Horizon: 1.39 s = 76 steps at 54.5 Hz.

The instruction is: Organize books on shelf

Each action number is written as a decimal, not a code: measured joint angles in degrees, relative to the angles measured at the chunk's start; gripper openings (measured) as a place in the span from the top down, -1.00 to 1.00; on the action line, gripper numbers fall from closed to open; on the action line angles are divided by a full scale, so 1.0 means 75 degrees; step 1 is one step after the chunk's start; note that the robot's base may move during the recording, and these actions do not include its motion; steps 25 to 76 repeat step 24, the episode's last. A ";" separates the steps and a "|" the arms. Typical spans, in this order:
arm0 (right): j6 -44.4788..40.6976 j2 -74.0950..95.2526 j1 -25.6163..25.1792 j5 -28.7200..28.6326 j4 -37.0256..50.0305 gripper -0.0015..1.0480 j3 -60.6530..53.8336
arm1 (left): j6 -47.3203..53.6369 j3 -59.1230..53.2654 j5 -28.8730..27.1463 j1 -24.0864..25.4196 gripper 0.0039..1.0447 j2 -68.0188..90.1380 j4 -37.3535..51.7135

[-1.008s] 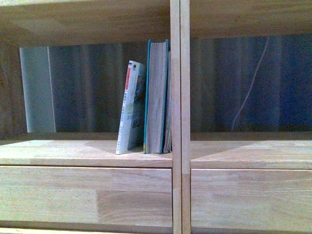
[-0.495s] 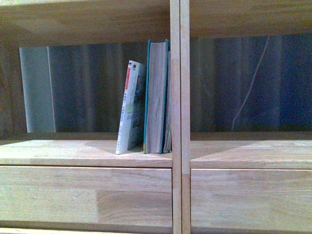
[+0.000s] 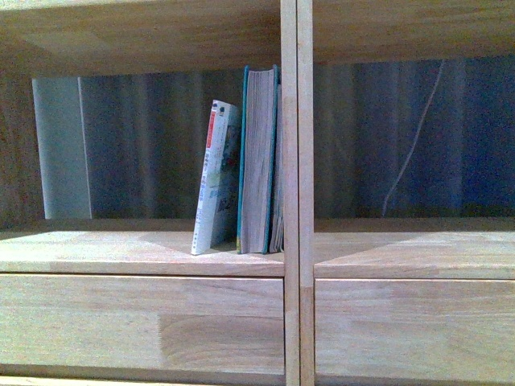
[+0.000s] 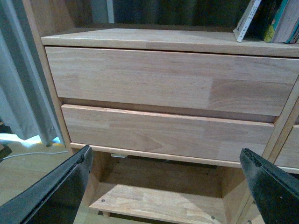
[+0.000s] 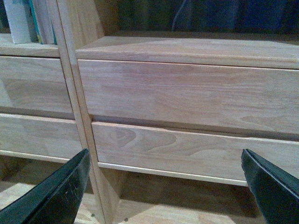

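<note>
Shelf (image 3: pixel 145 251), left column, open bay above the drawers: two books are stood at the right end, against the central upright (image 3: pixel 290 161).

Teal book (image 3: pixel 259 161): upright, page edges turned outward, set flush to the upright, which is judged to serve as its bookend. A sliver of further pages is seen between it and the upright; whether that is a third volume cannot be told.

White paperback (image 3: pixel 216 178): tilted, its top rested against the teal book, its foot splayed toward the open side of the bay. It is judged too thin to stand alone, hence the lean. Its lower corner is also caught in the left wrist view.

Right column bay: nothing but a pale cord (image 3: pixel 412 137) hanging behind is seen there.

Left gripper (image 4: pixel 163 186): held low before the drawer fronts (image 4: pixel 168 79), fingers spread wide, nothing between them.

Right gripper (image 5: pixel 163 186): likewise low, before the right column's drawers, fingers parted and empty.

Neither arm is seen in the front view. With both books shelved and both grippers lowered clear, the work is judged nearly complete; only the paperback's lean could be corrected.
</note>
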 joint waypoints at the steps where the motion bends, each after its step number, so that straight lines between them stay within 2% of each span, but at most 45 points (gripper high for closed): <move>1: 0.0000 0.0000 0.0000 0.0003 0.0000 -0.86 0.0000 | 0.0000 0.0000 0.0000 0.0000 -0.86 0.0000 0.0000; 76: 0.0000 0.0000 0.0000 0.0000 0.0000 -0.86 0.0000 | 0.0000 0.0000 0.0000 0.0000 -0.86 0.0000 0.0000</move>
